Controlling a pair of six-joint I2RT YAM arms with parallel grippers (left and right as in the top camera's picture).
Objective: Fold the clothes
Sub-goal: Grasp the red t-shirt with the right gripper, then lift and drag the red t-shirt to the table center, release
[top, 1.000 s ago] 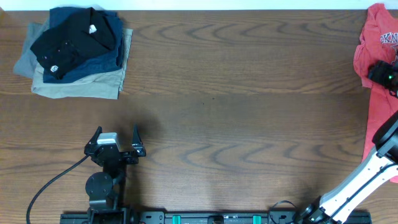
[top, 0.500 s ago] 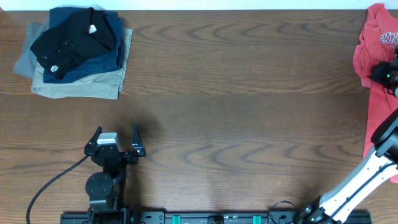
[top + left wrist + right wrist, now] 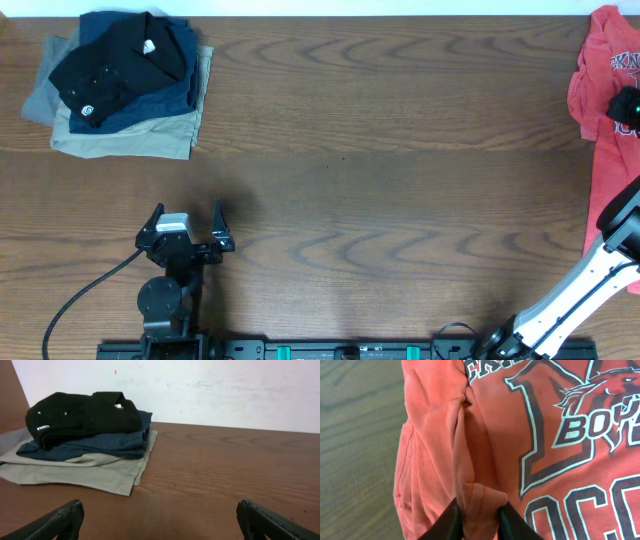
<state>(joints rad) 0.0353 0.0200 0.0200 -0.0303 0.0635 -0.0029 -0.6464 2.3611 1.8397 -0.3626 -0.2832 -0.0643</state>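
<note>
T-shirt (image 3: 600,60) in coral red with dark lettering lies rumpled along the right edge of the table (image 3: 400,150). The right gripper (image 3: 479,510) pinches a raised fold of it between its 2 fingers. The left gripper (image 3: 187,215) sits near the front left, spread wide and holding nothing.

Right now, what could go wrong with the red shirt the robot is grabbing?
1. The right gripper pinches only a small bunched fold of the coral-red cotton T-shirt, so the cloth might slip out when pulled.
2. The T-shirt lies crumpled at the far right of the brown wooden table, partly outside the overhead view, so a snag there could go unseen.
3. The left gripper sits open far away; one arm alone may drag the shirt crooked.
</note>
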